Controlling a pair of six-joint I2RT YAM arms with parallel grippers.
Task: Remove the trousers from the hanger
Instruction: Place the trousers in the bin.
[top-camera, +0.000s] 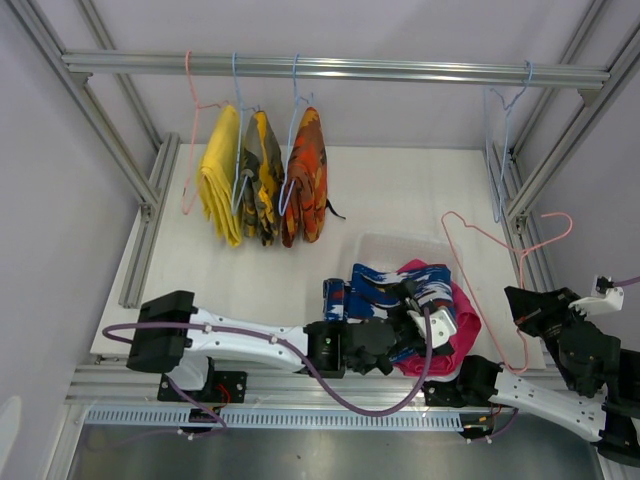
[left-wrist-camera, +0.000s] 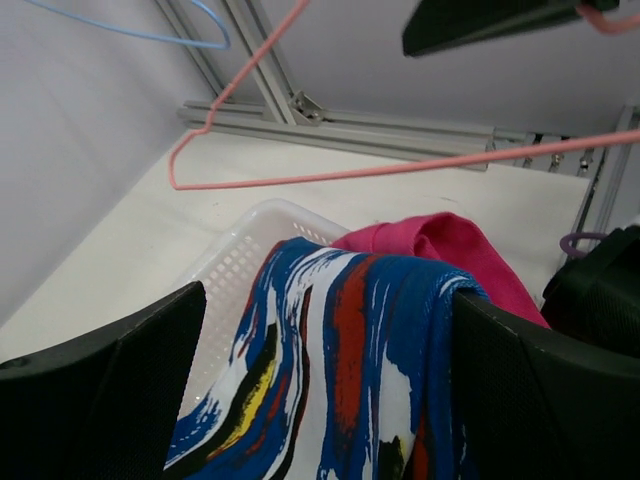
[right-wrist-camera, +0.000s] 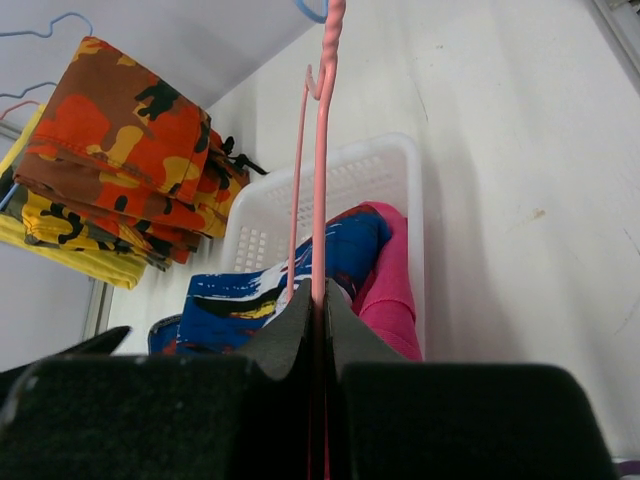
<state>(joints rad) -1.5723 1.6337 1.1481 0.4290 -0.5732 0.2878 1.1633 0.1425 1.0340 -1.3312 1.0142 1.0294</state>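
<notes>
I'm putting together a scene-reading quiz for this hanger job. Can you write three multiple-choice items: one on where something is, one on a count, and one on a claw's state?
1. Where do the blue patterned trousers lie?
A. Over an arm's base
B. On the bare table
C. In the white basket

2. How many trousers hang from the rail?
A. Two
B. Three
C. Five

3. The right claw is:
A. Shut on the pink hanger
B. Wide open
C. Shut on pink cloth

Answers:
1 C: they lie in the basket beside the pink trousers.
2 B: the yellow pair, the olive camouflage pair and the orange camouflage pair hang there.
3 A: the wrist view shows it pinching the hanger's wire.
</notes>
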